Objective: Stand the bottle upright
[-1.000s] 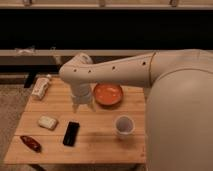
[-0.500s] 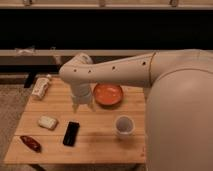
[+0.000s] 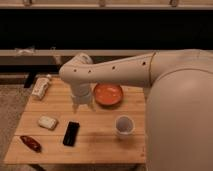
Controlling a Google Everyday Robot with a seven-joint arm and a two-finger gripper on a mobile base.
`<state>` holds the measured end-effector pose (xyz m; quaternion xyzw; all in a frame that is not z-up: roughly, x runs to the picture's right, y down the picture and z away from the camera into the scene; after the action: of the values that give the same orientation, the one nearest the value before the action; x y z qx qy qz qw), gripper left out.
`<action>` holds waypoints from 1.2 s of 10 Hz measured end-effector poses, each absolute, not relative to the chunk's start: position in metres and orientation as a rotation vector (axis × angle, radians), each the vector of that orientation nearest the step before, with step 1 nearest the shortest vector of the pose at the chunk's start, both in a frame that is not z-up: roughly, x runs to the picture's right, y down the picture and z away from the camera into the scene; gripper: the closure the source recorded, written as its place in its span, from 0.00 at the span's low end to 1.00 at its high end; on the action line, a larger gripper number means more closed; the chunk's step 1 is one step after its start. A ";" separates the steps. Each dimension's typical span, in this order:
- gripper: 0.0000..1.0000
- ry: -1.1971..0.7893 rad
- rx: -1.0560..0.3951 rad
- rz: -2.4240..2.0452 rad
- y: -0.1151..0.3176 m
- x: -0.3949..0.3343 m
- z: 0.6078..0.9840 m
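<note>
A bulky white robot arm (image 3: pixel 130 70) is pictured reaching over a low rectangular table of pale wood (image 3: pixel 100 147), where a bottle is to be stood upright. A shallow round orange bowl (image 3: pixel 108 94) is set at 1 to 2 o'clock from the table's centre. The white gripper (image 3: pixel 83 105) is held low at the bowl's 9 o'clock, close beside its rim; it is partly open. A round white cup (image 3: pixel 124 125) is placed at 4 o'clock.

The small whitish plastic bottle with a pale label (image 3: pixel 41 88) is seen lying on its side at 10 o'clock, at the table's far left corner, well apart from the gripper and held by nothing. A flat black phone (image 3: pixel 71 133) is laid at 7 o'clock, a small white rounded block (image 3: pixel 47 122) at 8 o'clock, and a small reddish-brown object (image 3: pixel 31 143) at the near left corner.

Trouble is judged likeliest at that far corner: the round bottle could be rolled off the edge by a glancing touch. The bowl could be clipped as the gripper is swung away. Once raised, the bottle could be toppled by a tilted release.
</note>
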<state>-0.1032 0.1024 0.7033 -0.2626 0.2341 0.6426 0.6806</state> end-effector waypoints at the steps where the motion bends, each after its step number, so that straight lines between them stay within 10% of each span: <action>1: 0.35 0.525 -0.589 1.442 0.102 -0.103 0.703; 12: 0.35 0.355 -0.571 1.375 0.007 -0.283 0.723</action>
<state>-0.2833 0.0067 0.7225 -0.2583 0.1605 0.6222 0.7214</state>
